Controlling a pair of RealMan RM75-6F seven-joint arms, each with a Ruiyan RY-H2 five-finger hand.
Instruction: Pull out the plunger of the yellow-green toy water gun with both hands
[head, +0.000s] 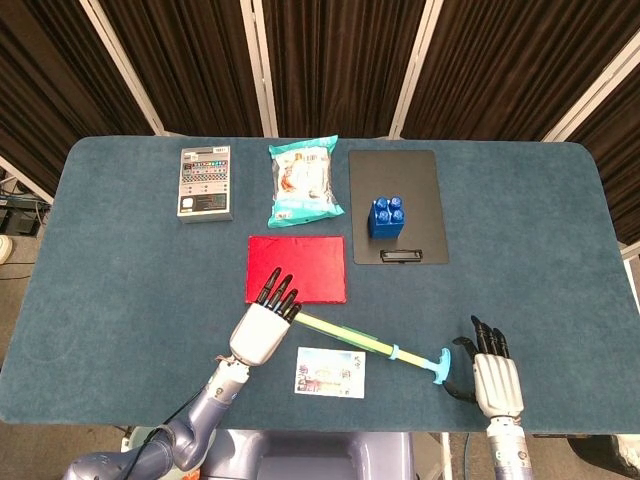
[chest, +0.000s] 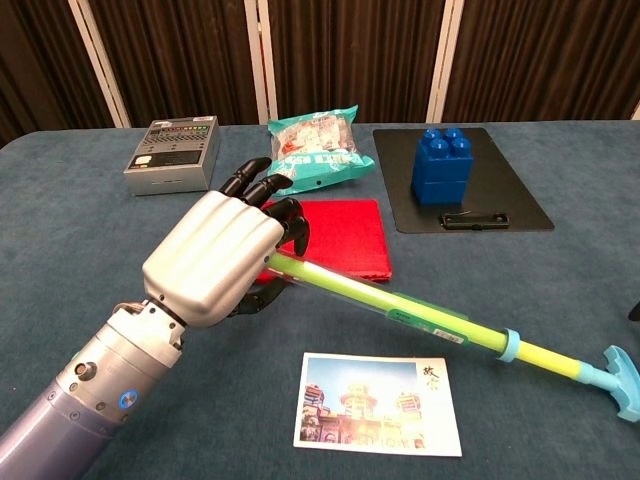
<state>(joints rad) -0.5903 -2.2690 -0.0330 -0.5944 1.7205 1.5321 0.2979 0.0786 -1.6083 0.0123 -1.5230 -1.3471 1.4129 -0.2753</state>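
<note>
1. The left robot hand (chest: 215, 258) is closed around the near end of the yellow-green water gun (chest: 390, 307), fingers wrapped over the tube and thumb under it; in the head view the same left robot hand (head: 262, 327) sits near the front edge of the desk (head: 120, 280).
2. The water gun (head: 345, 337) slants away from the left robot hand toward the right robot hand, its held end raised off the desk.
3. The plunger (chest: 575, 368) shows as a bare yellow rod past a light blue collar, ending in a light blue T-handle on the side farthest from the left robot hand.
4. The right robot hand (head: 495, 372) is just beside that T-handle, with a small gap between them in the head view. Its fingers are spread and point away from the robot; it holds nothing. The chest view catches only a dark sliver of it at the right edge.
5. A picture card (chest: 378, 402) lies flat on the desk on the robot's side of the water gun, between the two robot hands.
6. A red mat (chest: 345, 235) lies just beyond the left robot hand, partly hidden by its fingers.
7. Farther beyond the left robot hand sit a grey box with coloured buttons (head: 204, 182) and a teal snack bag (head: 303, 181).
8. A black clipboard (head: 396, 206) lies well beyond the right robot hand, with a blue block (head: 386, 216) standing on it.
</note>
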